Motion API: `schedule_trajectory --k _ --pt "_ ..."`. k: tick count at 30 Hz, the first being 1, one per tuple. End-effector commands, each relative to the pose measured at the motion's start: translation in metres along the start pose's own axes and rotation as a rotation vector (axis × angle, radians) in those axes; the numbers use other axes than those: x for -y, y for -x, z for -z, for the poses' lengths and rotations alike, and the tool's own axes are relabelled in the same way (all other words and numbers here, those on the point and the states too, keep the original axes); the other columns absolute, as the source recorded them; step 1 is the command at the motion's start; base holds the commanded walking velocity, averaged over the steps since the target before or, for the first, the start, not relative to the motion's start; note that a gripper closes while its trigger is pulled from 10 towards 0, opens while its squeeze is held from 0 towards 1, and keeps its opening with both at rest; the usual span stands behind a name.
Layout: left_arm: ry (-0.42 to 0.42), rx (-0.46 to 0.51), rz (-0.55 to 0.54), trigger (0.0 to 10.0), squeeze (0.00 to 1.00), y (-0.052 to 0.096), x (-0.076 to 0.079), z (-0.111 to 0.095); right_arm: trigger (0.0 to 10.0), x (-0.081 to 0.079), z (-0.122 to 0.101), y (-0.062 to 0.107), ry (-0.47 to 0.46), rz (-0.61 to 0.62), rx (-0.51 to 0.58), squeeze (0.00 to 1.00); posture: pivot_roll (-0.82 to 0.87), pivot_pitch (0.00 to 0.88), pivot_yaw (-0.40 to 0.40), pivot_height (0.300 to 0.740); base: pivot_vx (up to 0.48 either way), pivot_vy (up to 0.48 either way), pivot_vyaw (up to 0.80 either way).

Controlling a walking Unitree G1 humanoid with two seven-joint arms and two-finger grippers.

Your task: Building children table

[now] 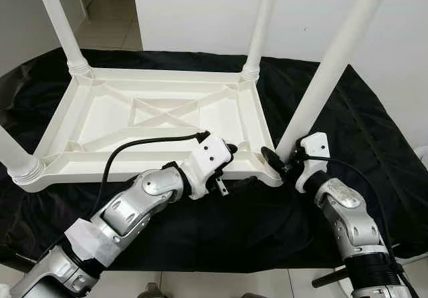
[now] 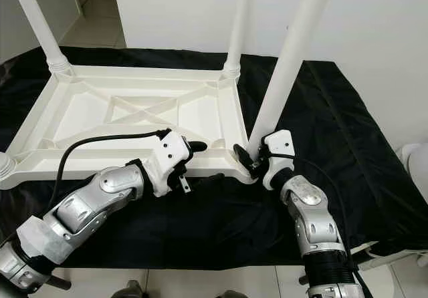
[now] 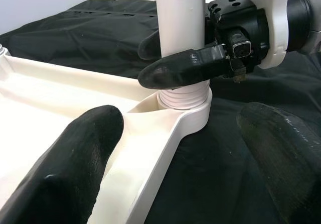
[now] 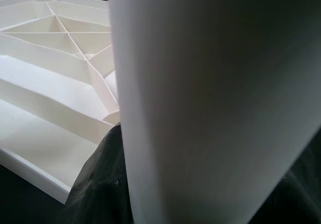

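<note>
A white plastic children's table (image 1: 167, 75) lies upside down on a black cloth, ribbed underside up. Its near right leg (image 1: 334, 57) stands in the corner socket (image 3: 183, 101). My right gripper (image 1: 284, 159) is shut on this leg just above the socket, one finger on each side. In the right wrist view the leg (image 4: 200, 103) is very close, with a black finger (image 4: 100, 184) beside it. My left gripper (image 1: 237, 166) is open and straddles the table's near rim (image 3: 150, 153) left of that corner: one finger inside the tabletop, the other over the cloth.
Three other legs stand up: far left (image 1: 60, 24), far right (image 1: 264, 17), near left (image 1: 13, 154). The black cloth (image 1: 374, 131) spreads well past the table on the right. A white wall is behind, and a tiled doorway (image 1: 114, 17) at the far left.
</note>
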State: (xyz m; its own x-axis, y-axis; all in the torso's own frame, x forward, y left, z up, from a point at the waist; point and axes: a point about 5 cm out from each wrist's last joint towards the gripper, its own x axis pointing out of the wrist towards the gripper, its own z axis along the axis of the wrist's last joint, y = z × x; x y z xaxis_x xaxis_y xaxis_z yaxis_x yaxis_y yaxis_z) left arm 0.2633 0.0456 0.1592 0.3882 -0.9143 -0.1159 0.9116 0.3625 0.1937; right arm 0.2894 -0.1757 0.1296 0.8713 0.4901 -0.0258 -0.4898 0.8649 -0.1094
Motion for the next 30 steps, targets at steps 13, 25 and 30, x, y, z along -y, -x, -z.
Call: schedule_trajectory --k 13,25,30 --pt "0.009 -0.001 0.24 10.0 0.0 0.001 0.014 -0.001 10.0 -0.003 0.005 0.005 -0.045 0.206 -0.019 0.0 0.05 0.034 -0.037 0.74 0.0 0.0 0.0" --pt "0.018 0.006 0.229 10.0 0.0 -0.001 0.01 -0.002 10.0 -0.03 0.006 -0.002 -0.18 0.639 -0.075 0.0 0.03 0.031 -0.039 0.74 0.0 0.0 0.0" --pt "0.021 0.012 0.215 10.0 0.0 -0.002 0.007 -0.003 10.0 -0.052 0.005 -0.012 -0.273 0.669 -0.071 0.0 0.03 0.026 -0.041 0.74 0.0 0.0 0.0"
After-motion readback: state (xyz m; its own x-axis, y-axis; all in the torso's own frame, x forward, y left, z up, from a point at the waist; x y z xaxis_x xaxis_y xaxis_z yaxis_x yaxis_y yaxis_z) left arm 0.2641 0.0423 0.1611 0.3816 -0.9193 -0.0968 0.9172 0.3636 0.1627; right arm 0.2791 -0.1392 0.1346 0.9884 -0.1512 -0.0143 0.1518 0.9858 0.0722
